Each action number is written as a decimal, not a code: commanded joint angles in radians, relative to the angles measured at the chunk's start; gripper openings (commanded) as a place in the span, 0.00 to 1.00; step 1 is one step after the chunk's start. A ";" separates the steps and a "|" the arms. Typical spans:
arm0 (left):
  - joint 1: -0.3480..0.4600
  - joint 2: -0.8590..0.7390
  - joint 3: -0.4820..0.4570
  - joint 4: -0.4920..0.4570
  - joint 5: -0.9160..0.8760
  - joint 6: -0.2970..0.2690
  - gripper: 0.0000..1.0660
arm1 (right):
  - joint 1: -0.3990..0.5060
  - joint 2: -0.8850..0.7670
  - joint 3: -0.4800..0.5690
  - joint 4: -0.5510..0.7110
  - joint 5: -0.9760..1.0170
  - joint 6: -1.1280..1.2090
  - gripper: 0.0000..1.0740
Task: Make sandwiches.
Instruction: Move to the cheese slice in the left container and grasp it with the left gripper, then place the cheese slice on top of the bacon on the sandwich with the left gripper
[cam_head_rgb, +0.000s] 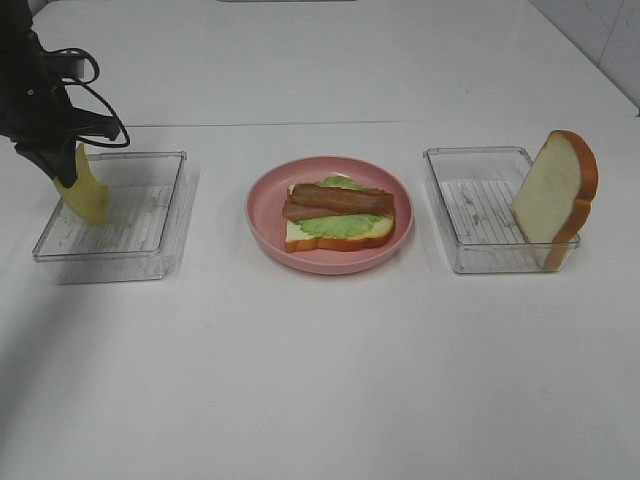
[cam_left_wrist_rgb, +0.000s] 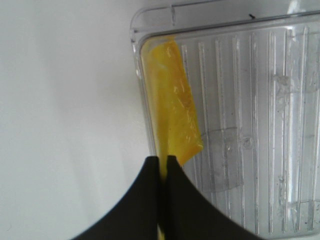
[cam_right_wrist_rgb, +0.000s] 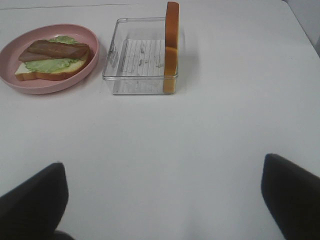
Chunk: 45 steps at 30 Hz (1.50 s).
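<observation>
Plainly, we see a white table (cam_head_rgb: 320, 380) filling the high view, with a strip of pale tiled wall (cam_head_rgb: 622, 45) at 1 o'clock. At the centre sits the pink plate (cam_head_rgb: 258, 215), carrying a lower bread slice (cam_head_rgb: 300, 238), a lettuce leaf (cam_head_rgb: 350, 225) and bacon strips (cam_head_rgb: 338, 200). A clear left tray (cam_head_rgb: 140, 245) lies at 9 o'clock from the plate and a clear right tray (cam_head_rgb: 470, 205) at 3 o'clock, where a second bread slice (cam_head_rgb: 555, 195) stands on edge against the tray's 3 o'clock wall. Our left gripper (cam_head_rgb: 62, 178) hangs over the left tray's 9 o'clock rim, its jaws pinched tight on the cheese slice (cam_head_rgb: 90, 195), which dangles just inside that rim. Our right gripper (cam_right_wrist_rgb: 162, 167) hovers above bare table, fingers spread wide, grasping nothing.
</observation>
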<state>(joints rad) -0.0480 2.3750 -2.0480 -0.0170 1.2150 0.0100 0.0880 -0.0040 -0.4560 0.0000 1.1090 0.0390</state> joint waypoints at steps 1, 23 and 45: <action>-0.005 -0.010 -0.002 0.017 0.065 -0.010 0.00 | -0.001 -0.030 0.003 -0.005 -0.009 -0.006 0.92; -0.058 -0.289 0.000 -0.138 0.102 -0.005 0.00 | -0.001 -0.030 0.003 -0.005 -0.009 -0.006 0.92; -0.413 -0.145 -0.001 -0.522 -0.252 0.113 0.00 | -0.001 -0.030 0.003 -0.005 -0.009 -0.006 0.92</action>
<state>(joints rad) -0.4350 2.1870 -2.0480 -0.4870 1.0330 0.1050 0.0880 -0.0040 -0.4560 0.0000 1.1090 0.0390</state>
